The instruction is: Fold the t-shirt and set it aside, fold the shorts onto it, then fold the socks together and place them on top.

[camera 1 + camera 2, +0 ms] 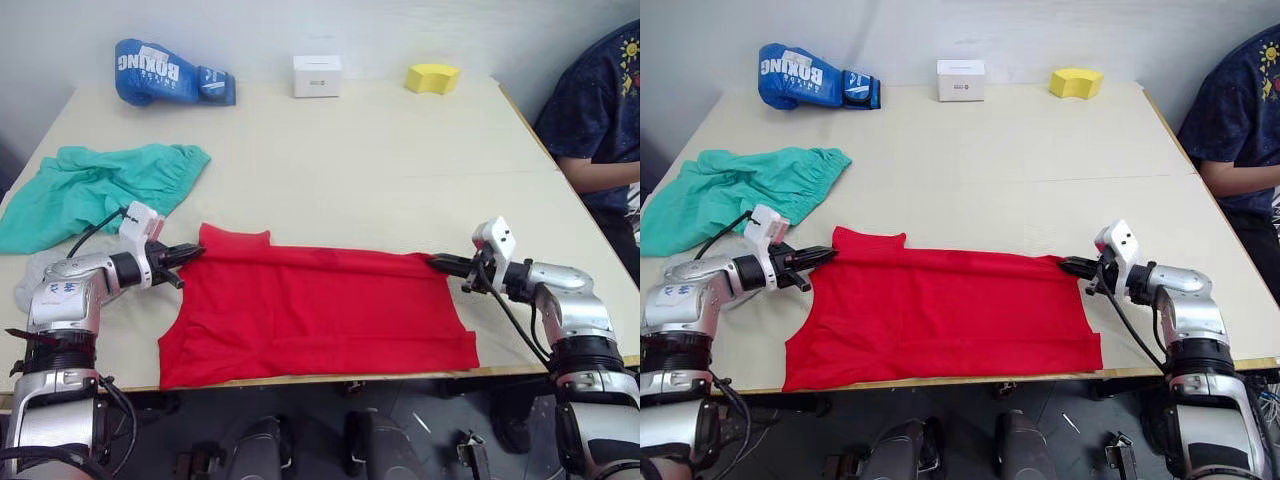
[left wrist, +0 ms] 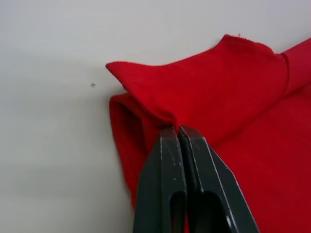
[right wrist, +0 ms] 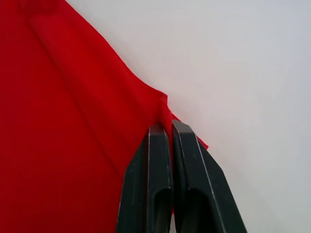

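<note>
We are seeing one pair of teal shorts [image 1: 95,190] lying crumpled at the desk's [image 1: 380,170] far left, and one blue boxing glove [image 1: 165,72] sitting behind them at the back edge. Our left gripper [image 1: 190,255] is pinching a folded edge of the single red t-shirt [image 1: 320,315], fingers [image 2: 182,160] pressed together on the cloth. One white box [image 1: 317,76] and one yellow block [image 1: 432,77] are resting farther back. Our right gripper [image 1: 440,263] is clamping the t-shirt's opposite corner. A seated person [image 1: 600,110] is bordering the desk's right side.
</note>
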